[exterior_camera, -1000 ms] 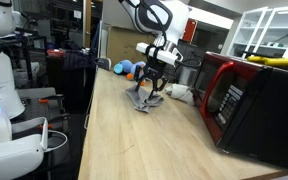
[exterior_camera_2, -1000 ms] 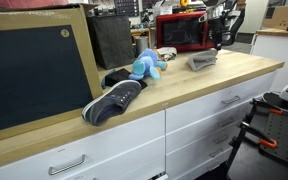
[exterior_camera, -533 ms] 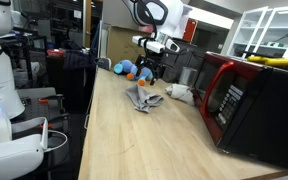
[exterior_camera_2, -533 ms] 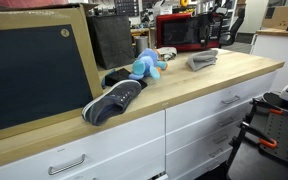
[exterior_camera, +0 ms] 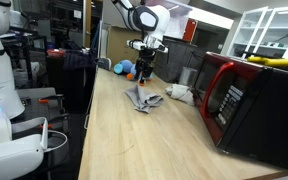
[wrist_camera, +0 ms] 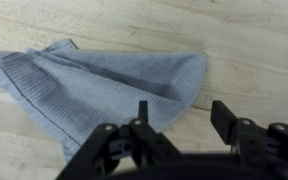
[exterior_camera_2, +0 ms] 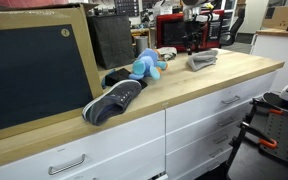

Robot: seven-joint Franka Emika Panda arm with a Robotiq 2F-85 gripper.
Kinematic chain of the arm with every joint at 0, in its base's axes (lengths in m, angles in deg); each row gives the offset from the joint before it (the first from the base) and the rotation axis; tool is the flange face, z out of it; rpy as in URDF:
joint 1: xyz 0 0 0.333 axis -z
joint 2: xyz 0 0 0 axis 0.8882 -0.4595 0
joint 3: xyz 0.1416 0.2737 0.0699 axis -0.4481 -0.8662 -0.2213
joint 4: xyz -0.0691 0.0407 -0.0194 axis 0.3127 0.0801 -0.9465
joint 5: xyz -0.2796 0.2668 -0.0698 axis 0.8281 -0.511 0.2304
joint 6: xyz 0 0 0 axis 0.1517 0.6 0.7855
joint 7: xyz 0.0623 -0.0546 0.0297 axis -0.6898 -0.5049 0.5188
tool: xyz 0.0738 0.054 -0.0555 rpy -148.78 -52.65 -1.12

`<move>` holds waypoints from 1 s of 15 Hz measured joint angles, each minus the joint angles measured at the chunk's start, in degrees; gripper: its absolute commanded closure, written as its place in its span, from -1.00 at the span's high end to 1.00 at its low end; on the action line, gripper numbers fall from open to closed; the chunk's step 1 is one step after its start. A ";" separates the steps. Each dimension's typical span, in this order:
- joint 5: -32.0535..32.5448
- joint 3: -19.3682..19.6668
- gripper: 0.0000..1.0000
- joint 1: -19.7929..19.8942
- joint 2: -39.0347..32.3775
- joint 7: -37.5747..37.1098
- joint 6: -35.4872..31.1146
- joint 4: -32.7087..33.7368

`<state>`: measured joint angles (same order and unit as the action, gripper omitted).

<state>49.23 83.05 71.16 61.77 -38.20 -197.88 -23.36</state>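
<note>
The pincer [wrist_camera: 182,118] hangs spread and empty above the grey cloth [wrist_camera: 94,85], which lies rumpled on the desk [wrist_camera: 254,40], between a blue toy [exterior_camera: 127,68] and the microwave [exterior_camera: 239,100].

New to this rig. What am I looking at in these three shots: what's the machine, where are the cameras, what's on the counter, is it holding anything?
It is a single robot arm ending in a two-fingered pincer. Two pictures come from cameras standing away from the robot, looking at the wooden counter from different spots. The third comes from a camera on the wrist, looking down past the pincer. On the counter are a grey cloth, a blue plush toy, a dark shoe and a red microwave. The pincer is open and holds nothing. It hangs above the grey cloth, apart from it.
</note>
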 measured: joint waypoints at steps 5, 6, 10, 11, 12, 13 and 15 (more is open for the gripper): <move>1.44 2.96 -0.99 0.28 -1.17 -11.18 -7.40 -0.43; 2.23 3.35 -1.00 0.27 -1.23 -12.65 -8.49 -0.81; 5.37 3.62 -1.00 -0.02 -1.36 -16.51 -9.63 -3.50; 5.99 3.61 -1.00 -0.23 -1.38 -16.88 -9.69 -4.32; 6.53 3.61 -1.00 -0.43 -1.42 -17.41 -9.72 -5.10; 6.93 3.61 -1.00 -0.63 -1.45 -17.58 -9.76 -5.82; 7.30 3.61 -1.00 -0.89 -1.49 -17.59 -9.77 -6.85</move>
<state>56.53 86.65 70.27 60.29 -55.78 -207.66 -30.21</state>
